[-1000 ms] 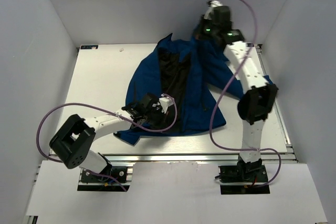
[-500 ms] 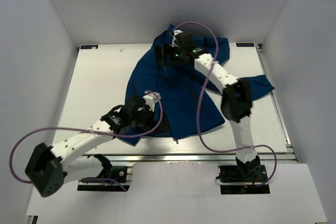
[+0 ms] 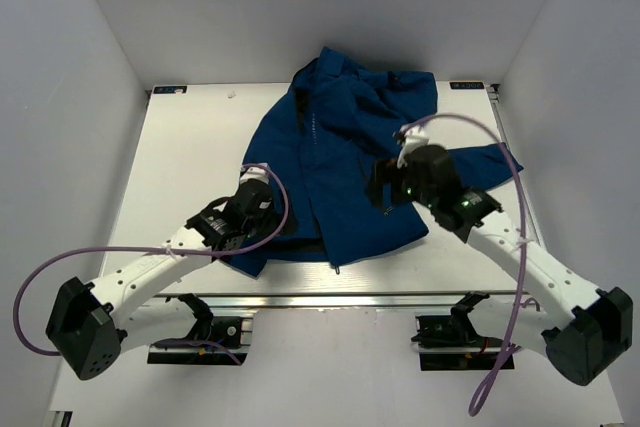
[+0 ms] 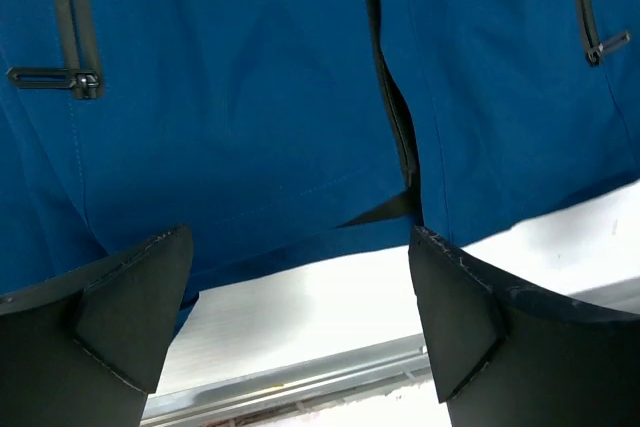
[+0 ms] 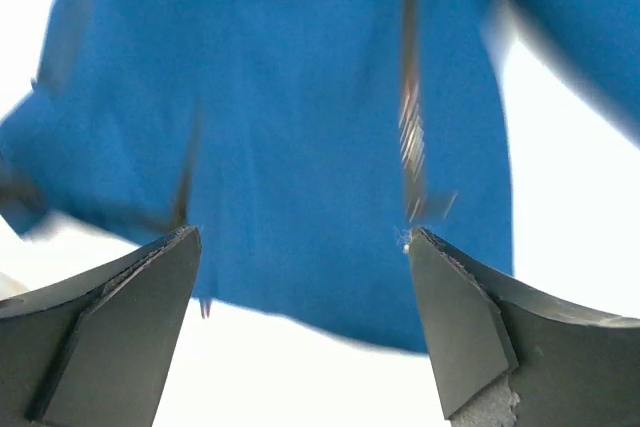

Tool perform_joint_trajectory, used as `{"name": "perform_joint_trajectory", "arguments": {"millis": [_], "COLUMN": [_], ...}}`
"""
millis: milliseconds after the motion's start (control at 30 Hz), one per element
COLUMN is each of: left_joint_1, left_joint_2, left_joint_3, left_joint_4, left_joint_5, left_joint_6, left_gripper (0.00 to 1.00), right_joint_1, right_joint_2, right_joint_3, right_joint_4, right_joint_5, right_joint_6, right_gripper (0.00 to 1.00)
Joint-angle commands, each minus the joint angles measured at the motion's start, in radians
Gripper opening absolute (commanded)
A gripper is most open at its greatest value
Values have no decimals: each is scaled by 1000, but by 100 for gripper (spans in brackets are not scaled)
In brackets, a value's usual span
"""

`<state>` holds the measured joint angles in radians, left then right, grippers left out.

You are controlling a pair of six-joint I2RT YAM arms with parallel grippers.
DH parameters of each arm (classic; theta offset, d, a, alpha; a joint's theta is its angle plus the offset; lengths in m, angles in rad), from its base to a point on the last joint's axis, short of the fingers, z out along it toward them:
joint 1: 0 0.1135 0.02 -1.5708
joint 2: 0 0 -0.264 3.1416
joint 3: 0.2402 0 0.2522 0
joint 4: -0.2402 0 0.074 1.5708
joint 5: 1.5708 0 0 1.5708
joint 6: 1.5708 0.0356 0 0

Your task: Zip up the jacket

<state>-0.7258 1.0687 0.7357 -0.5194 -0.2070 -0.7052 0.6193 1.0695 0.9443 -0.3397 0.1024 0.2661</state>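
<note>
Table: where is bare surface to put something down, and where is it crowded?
Widest bare table: between the jacket and the left wall. Small patch in the far right corner. Crowded: the middle and near edge, under the left arm and right arm.

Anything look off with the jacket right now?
Yes. At the hem of the jacket, the front zipper line gapes, with the two blue panels parted and dark edging showing between them, so the bottom looks unzipped. Nothing looks torn.

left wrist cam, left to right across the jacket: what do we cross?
On the jacket: pocket zipper pull → front zipper line, gaping near the hem → second pocket zipper pull.
</note>
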Motion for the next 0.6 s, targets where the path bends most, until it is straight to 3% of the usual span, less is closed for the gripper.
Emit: {"name": "perform_joint_trajectory", "arguments": {"millis": [0,133,267,467,567], "left_joint_1": [6,9,9,12,12], "left_joint_2": [-4,7,8,-45,-75], "left_joint_3": [25,-2,-24,-64,-85], "left_joint_4": [27,48,41,56,58], "left_joint_5": [-49,-40,-20,4,3], "left_joint_6": [-42,-74,-96,-93,-96], "left_gripper": [98,98,98,98,98], "right_joint_1": [83,325,460,537,546], "right_joint_2": [-6,87,323,622,667], "right_joint_3": [-94,-93,-12,160,175], "right_joint_4": [-26,-129,-202,-283,-260], "right_joint_5": [-158,124,323,395,370], "right_joint_6": [80,146,290,369,378], "right_gripper": [89,89,89,81,76]}}
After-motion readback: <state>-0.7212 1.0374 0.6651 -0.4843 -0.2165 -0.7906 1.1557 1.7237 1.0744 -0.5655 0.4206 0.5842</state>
